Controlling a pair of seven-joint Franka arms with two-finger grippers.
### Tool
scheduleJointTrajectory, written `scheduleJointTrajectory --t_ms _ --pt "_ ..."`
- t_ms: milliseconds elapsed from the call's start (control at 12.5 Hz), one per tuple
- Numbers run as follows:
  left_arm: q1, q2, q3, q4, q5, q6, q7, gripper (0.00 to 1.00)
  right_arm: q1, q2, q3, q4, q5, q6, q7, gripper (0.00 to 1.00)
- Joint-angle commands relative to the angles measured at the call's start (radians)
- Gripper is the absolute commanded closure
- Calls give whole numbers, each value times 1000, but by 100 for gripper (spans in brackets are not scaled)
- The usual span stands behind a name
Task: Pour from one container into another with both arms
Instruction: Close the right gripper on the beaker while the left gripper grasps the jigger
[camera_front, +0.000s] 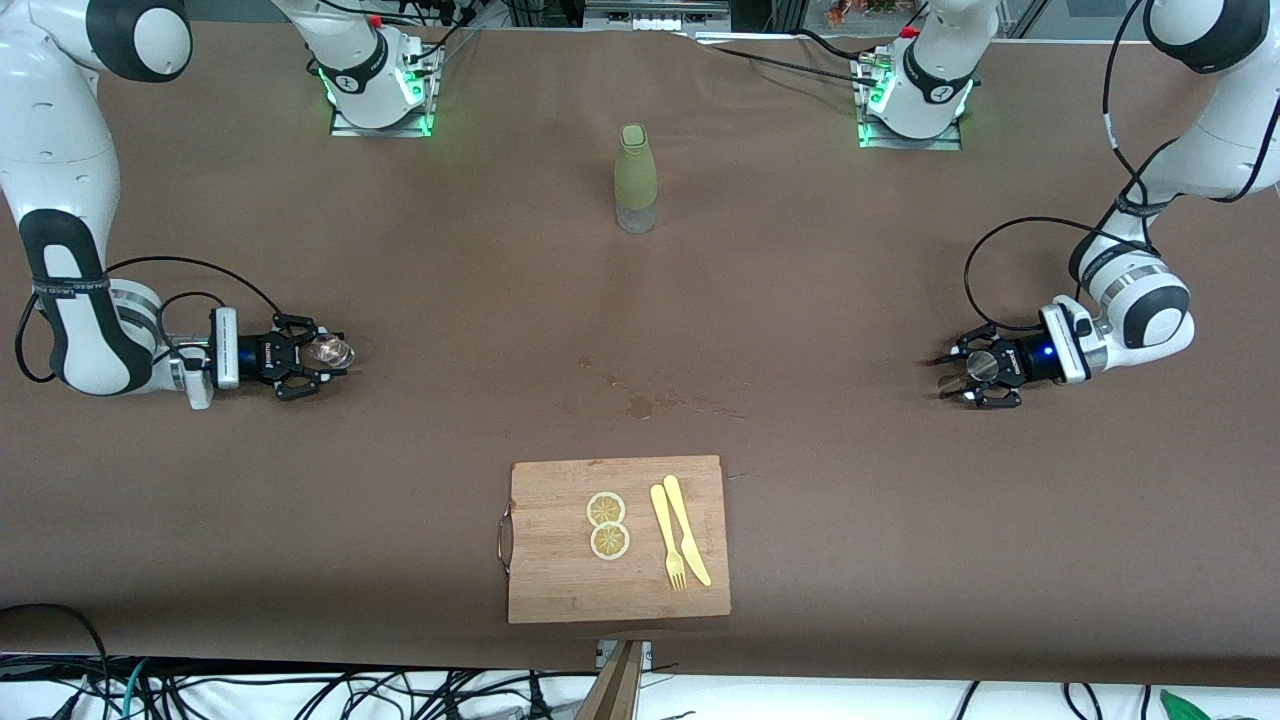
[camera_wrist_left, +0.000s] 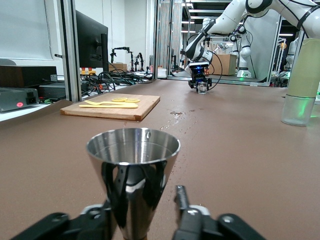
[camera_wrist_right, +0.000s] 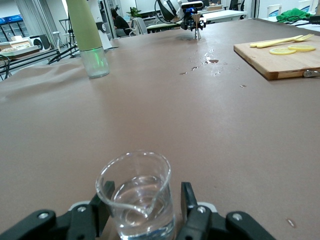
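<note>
A steel conical measuring cup (camera_front: 982, 365) (camera_wrist_left: 132, 175) stands on the table at the left arm's end. My left gripper (camera_front: 965, 375) (camera_wrist_left: 142, 202) is low around it and open; one fingertip (camera_wrist_left: 180, 196) stands visibly apart from the cup's wall. At the right arm's end, a small clear glass beaker (camera_front: 331, 352) (camera_wrist_right: 137, 195) holding some water stands between the fingers of my right gripper (camera_front: 322, 355) (camera_wrist_right: 145, 200), which is open, with a narrow gap at one finger (camera_wrist_right: 187, 195). Both containers are upright on the brown table.
A green bottle (camera_front: 635, 180) (camera_wrist_left: 302, 75) (camera_wrist_right: 90, 35) with a clear base stands mid-table near the arm bases. A wooden cutting board (camera_front: 560, 580) with two lemon slices (camera_front: 607, 525), a yellow fork and knife lies at the edge nearest the front camera. Water drops (camera_front: 640, 405) mark the table's middle.
</note>
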Motion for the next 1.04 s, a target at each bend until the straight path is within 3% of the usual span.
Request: scheduleJointTrajectory --t_ms 0,80,399,959 --pt "-20 13 12 14 -59 -24 41 93 11 9 -1 15 5 3 3 63" --pt "-21 13 12 15 -60 -26 41 100 14 9 -1 15 5 4 7 65" --pt "-24 19 4 15 -83 -38 37 100 39 5 -1 24 1 7 40 82" --pt "-66 26 -72 18 -138 -38 8 100 155 -15 0 163 -61 -8 310 84"
